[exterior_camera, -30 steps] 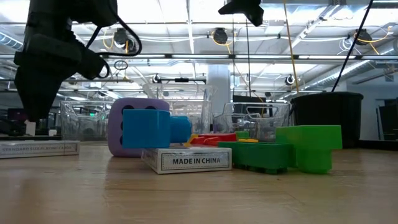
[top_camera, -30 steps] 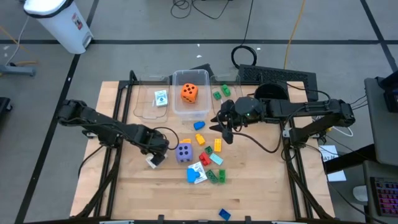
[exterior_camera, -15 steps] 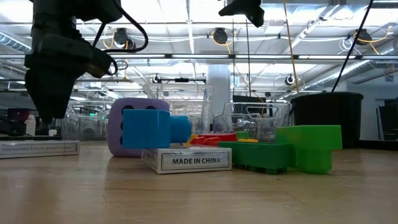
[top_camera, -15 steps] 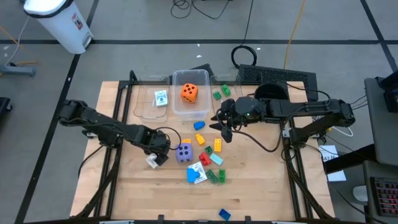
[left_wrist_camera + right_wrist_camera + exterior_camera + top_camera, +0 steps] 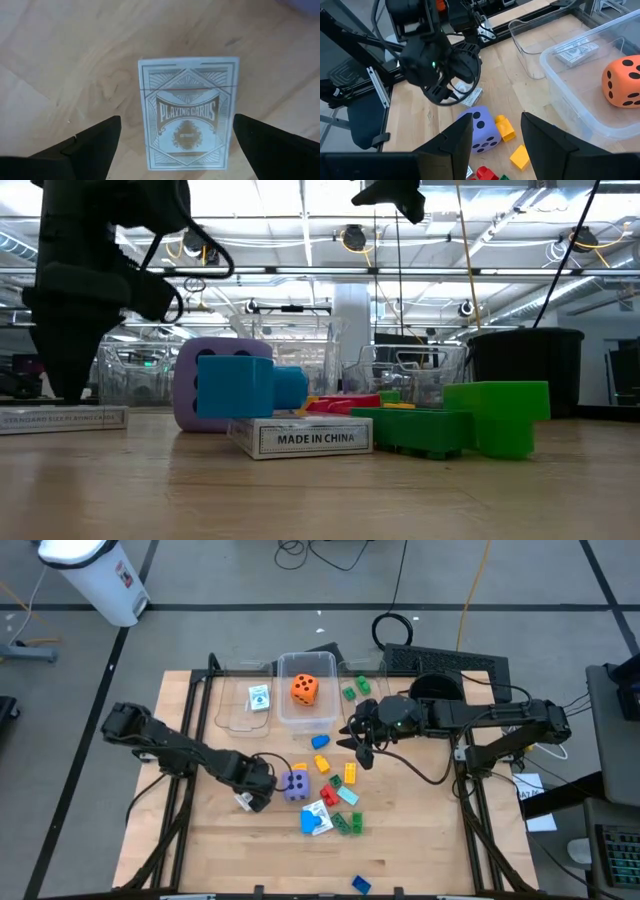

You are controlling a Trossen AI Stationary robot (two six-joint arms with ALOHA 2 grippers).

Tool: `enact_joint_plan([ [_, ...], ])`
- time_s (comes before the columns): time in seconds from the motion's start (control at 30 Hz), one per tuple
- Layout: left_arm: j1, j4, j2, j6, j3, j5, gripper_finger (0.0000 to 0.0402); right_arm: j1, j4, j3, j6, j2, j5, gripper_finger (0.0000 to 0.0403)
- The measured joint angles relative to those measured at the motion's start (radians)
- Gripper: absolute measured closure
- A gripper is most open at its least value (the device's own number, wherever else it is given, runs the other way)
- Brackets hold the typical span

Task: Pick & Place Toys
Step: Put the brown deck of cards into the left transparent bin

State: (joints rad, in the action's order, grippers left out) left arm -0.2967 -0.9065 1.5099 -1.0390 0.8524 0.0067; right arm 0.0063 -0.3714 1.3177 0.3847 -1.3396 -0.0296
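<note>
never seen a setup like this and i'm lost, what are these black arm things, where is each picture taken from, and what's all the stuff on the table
These are two robot arms at a wooden table, each ending in a two-finger gripper. One picture looks straight down, one sits level with the tabletop, and two come from cameras on the wrists. The left gripper hangs open right over a white playing card box, fingers either side of it, holding nothing. The right gripper waits above the scattered plastic bricks, with nothing visibly in it. A purple die lies between the two grippers. At the back stand clear bins; one holds an orange die, another holds another card box.
</note>
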Motion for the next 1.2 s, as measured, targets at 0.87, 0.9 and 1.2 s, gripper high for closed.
enact_joint_plan([
  [0.87, -0.003, 0.109, 0.1, 0.008, 0.0, 0.08, 0.0009, 0.0, 0.0, 0.0, -0.003, 0.0, 0.0, 0.0243],
  [0.9, -0.003, 0.108, 0.1, 0.003, 0.0, 0.081, 0.0009, 0.0, 0.0, 0.0, -0.003, 0.0, 0.0, 0.0243],
  [1.2, -0.003, 0.101, 0.1, -0.022, 0.0, 0.088, 0.0071, 0.0, 0.0, 0.0, -0.003, 0.0, 0.0, 0.0243],
])
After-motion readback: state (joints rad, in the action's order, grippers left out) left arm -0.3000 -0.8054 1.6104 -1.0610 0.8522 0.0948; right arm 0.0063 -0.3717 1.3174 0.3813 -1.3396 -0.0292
